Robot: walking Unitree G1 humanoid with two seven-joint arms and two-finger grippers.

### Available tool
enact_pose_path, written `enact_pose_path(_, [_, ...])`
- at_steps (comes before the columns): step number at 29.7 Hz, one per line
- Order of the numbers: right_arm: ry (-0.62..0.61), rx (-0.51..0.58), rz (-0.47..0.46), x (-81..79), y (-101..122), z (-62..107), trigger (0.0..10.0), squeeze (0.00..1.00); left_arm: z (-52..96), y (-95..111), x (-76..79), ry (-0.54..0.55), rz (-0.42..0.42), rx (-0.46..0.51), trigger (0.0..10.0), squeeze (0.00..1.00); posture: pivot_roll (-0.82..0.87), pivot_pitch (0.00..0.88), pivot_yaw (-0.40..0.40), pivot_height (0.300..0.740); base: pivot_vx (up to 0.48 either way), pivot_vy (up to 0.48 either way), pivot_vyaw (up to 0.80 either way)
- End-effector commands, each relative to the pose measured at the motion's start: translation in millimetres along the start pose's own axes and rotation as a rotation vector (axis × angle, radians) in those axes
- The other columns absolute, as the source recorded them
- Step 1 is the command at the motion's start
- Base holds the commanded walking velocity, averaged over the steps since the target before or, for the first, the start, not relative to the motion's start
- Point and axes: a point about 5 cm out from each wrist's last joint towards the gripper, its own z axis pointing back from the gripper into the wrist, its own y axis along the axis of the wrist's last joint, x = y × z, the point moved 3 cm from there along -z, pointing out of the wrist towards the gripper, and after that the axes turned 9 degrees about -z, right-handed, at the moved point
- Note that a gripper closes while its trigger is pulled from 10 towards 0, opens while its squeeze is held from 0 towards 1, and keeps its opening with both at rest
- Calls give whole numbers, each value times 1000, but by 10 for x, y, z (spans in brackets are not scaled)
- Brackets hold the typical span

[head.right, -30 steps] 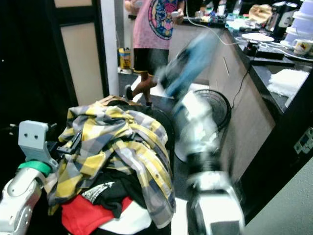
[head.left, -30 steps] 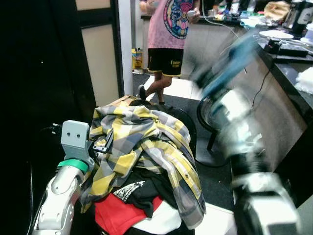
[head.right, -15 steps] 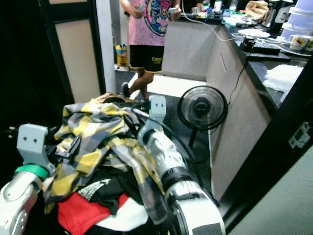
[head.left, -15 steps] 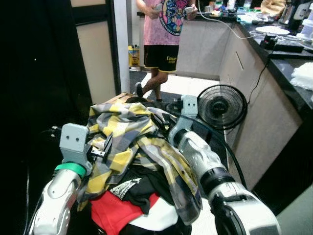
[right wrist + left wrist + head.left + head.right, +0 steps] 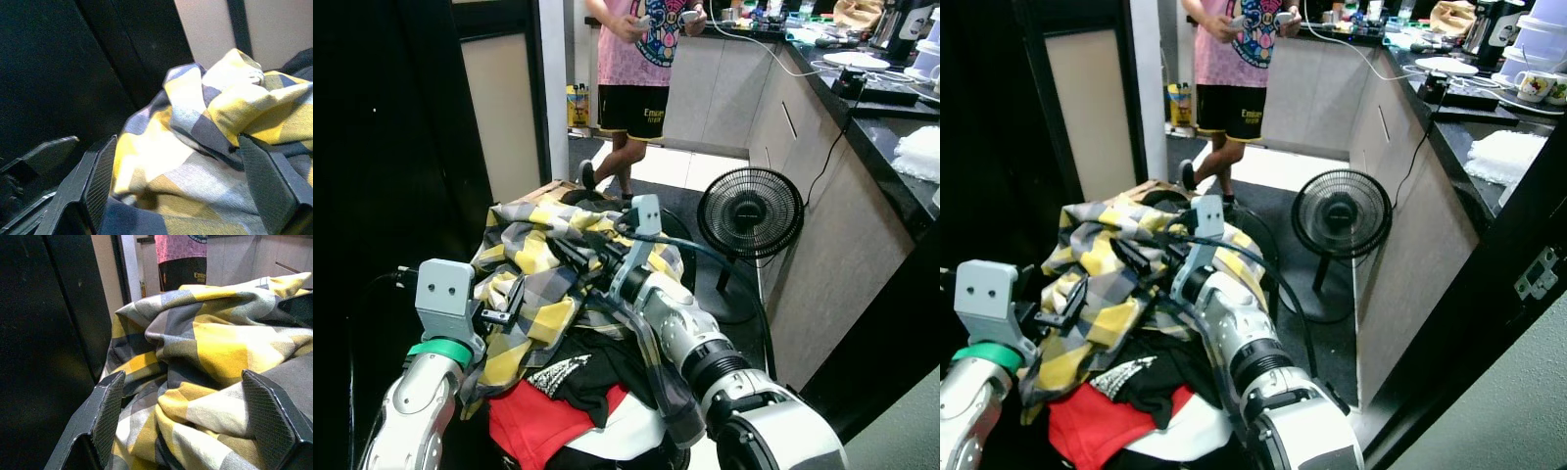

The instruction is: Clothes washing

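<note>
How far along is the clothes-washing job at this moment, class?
Done: little beyond gathering. The plaid shirt tops a heap with a red garment and a black garment.
In hand: both open hands are at the shirt, the left hand at its side, the right hand over its top; neither has closed on it.
Left: gripping it, lifting it and washing everything.

Kitchen corner behind the pile

Black pedestal fan (image 5: 749, 212) on the dark floor by the beige cabinets (image 5: 803, 196), someone in a pink shirt and black shorts (image 5: 641, 78) standing further back, white plate (image 5: 1447, 66) and mugs (image 5: 1540, 86) on the black counter (image 5: 891, 137).
</note>
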Motion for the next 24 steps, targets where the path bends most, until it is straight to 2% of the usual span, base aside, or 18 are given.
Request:
enact_pose_path(1, [-59, 34, -109, -66, -92, -66, 10000, 0, 31, -17, -3, -9, 14, -17, 10000, 0, 130, 87, 15, 740, 0, 0, 0])
enact_pose_path(3, [-93, 71, -135, -10, -26, -53, 10000, 0, 33, -14, -10, -8, 15, -17, 10000, 0, 130, 87, 15, 740, 0, 0, 0])
enact_pose_path(4, [-147, 149, -179, 109, 128, -10, 10000, 0, 36, -10, -22, -5, 16, -18, 10000, 0, 131, 88, 15, 740, 0, 0, 0])
enact_pose_path(5, [-161, 187, -200, 161, 205, 16, 10000, 0, 36, -8, -28, -3, 19, -17, 10000, 0, 131, 86, 16, 740, 0, 0, 0])
enact_pose_path(6, [-161, 187, -200, 161, 205, 16, 10000, 0, 36, -8, -28, -3, 19, -17, 10000, 0, 131, 86, 16, 740, 0, 0, 0])
enact_pose_path(7, [-195, 267, -252, 289, 376, 88, 10000, 0, 31, -5, -44, 3, 28, -16, 10000, 0, 132, 84, 17, 740, 0, 0, 0])
enact_pose_path(11, [-238, 336, -312, 450, 546, 186, 10000, 0, 21, -2, -60, 10, 40, -16, 10000, 0, 128, 83, 21, 740, 0, 0, 0])
enact_pose_path(14, [-246, 341, -320, 477, 566, 203, 10000, 0, 19, -2, -60, 9, 40, -17, 10000, 0, 128, 83, 21, 740, 0, 0, 0])
enact_pose_path(16, [-293, 325, -333, 588, 575, 266, 10000, 0, 5, -6, -40, -4, 41, -21, 10000, 0, 120, 76, 29, 740, 0, 0, 0])
enact_pose_path(21, [-323, 315, -341, 646, 564, 300, 10000, 0, -9, -3, -21, -14, 40, -21, 10000, 0, 120, 74, 29, 740, 0, 0, 0])
enact_pose_path(24, [-307, 248, -258, 600, 441, 273, 10000, 0, -38, 5, 18, -33, 33, -22, 10000, 0, 120, 72, 33, 740, 0, 0, 0])
